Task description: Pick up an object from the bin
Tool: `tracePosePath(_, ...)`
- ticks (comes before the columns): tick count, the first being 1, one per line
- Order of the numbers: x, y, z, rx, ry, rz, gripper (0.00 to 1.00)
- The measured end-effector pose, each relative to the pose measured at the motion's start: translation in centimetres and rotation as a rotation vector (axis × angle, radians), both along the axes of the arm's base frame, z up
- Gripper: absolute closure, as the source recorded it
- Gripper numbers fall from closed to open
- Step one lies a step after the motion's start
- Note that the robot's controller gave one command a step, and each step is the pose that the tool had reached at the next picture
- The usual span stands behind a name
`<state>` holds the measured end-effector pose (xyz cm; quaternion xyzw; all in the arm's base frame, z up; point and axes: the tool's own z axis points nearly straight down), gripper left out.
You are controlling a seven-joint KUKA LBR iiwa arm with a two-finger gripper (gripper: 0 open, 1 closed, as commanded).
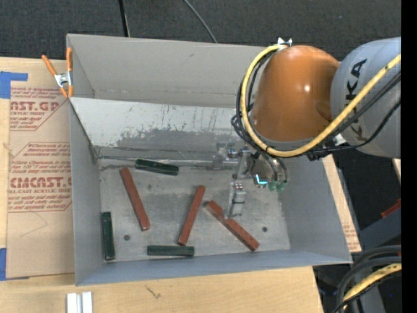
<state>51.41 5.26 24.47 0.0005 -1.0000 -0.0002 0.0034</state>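
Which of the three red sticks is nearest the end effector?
The rightmost red stick, whose upper end lies just beside the end effector; the middle stick and the left stick lie farther to the left.

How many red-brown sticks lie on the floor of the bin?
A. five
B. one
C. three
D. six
C: three red-brown sticks can be counted, the left stick, the middle stick and the right stick, whose upper end lies close to the gripper.
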Motion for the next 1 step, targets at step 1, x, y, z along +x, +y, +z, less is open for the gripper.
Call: tracePosePath(1,0.15,-0.02,0.42,0.001,-0.008,-0.001,0.0)
